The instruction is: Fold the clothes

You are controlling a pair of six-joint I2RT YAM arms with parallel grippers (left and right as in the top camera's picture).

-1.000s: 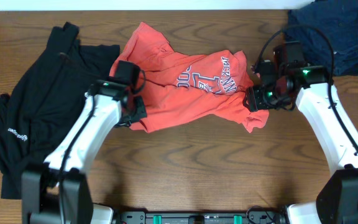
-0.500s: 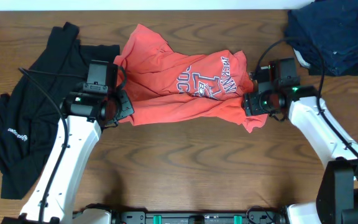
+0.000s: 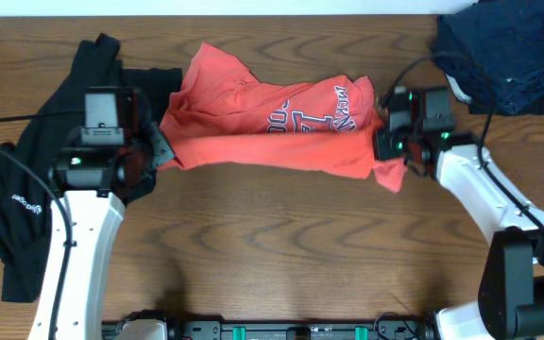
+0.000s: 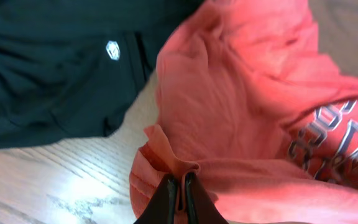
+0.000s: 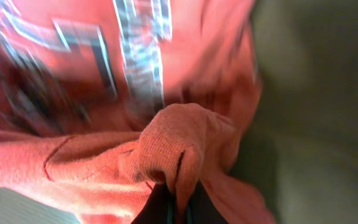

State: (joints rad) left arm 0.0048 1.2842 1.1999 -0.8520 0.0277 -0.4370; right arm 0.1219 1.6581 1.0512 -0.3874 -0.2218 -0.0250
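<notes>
Red-orange T-shirt (image 3: 263, 127) lies stretched out on the table (image 3: 281, 246), long axis running left to right. The left gripper (image 3: 162, 157) pinches its left end and the right gripper (image 3: 383, 149) its right end, 1 each.

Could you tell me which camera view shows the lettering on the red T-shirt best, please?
Overhead: most of the lettering shows there, sharp, on the T-shirt. The left wrist view catches only a part; the right wrist view shows it blurred.

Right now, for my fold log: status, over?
Both shut: left tool pinching T-shirt fold, right tool pinching opposite edge. T-shirt stretched between them. Under left arm: black top.
</notes>
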